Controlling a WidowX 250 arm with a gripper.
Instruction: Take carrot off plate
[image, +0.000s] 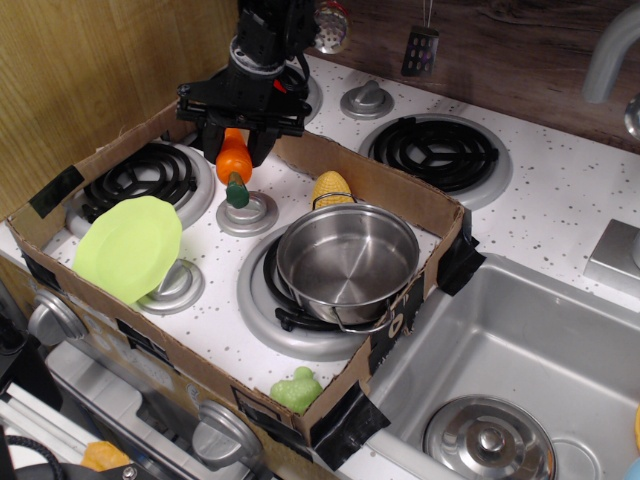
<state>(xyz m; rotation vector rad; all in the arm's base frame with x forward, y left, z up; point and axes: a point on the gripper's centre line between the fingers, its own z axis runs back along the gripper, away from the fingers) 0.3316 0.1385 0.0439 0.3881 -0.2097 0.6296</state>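
My gripper (236, 150) is shut on the orange carrot (234, 162), which hangs upright with its dark green stem cap pointing down, just above the silver stove knob (246, 212) in the middle of the cardboard box. The lime-green plate (128, 247) lies tilted at the left front of the box, on a burner knob, with nothing on it. The carrot is well to the right of and behind the plate, held in the air.
A steel pot (347, 262) sits on the front burner. A yellow corn cob (331, 188) lies behind it. A lumpy green toy (297, 389) sits at the box's front corner. The cardboard wall (380, 190) rings the stove area. A sink (520, 370) is at right.
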